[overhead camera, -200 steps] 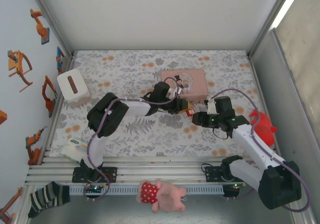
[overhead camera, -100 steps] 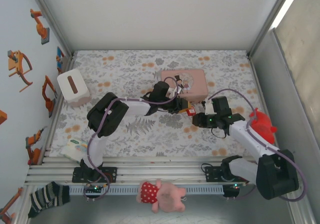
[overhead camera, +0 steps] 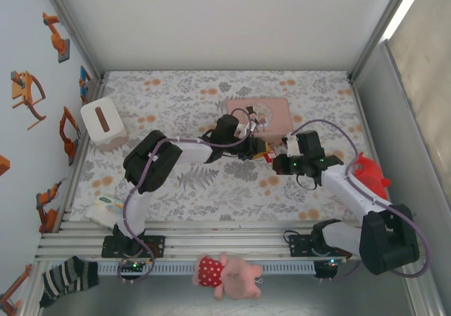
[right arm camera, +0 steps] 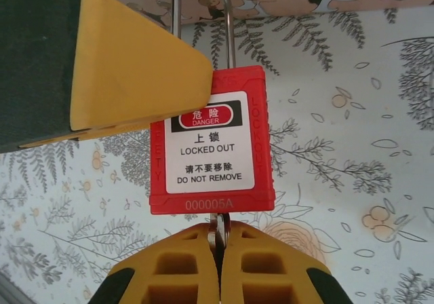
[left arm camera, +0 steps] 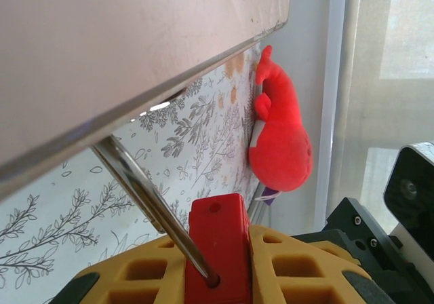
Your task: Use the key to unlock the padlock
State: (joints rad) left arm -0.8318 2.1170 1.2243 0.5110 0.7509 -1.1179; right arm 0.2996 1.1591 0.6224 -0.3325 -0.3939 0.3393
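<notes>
the right gripper [right arm camera: 218, 246] is pinched fully closed on the key [right arm camera: 217, 228]. a sliver of silvery metal shows between its yellow pads and runs straight up into the underside of the padlock [right arm camera: 211, 141]. the padlock sits directly past those fingertips, its bottom edge just at them and its "locked out" label facing the right wrist camera. the left gripper [left arm camera: 215, 250] is clamped nearly closed on the lock's red body, with a yellow finger on each side. seen from the right wrist, one of those fingers [right arm camera: 129, 73] presses against the lock's upper left corner. the thin silvery shackle [right arm camera: 229, 32] rises from the body to the near edge of the pink box [overhead camera: 271, 115], so the lock stays just beside the box. the floral table cover [right arm camera: 352, 148] lies behind it. from overhead, the two grippers meet tip to tip in front of the box. well off by the right wall lies a red toy [left arm camera: 279, 138].
</notes>
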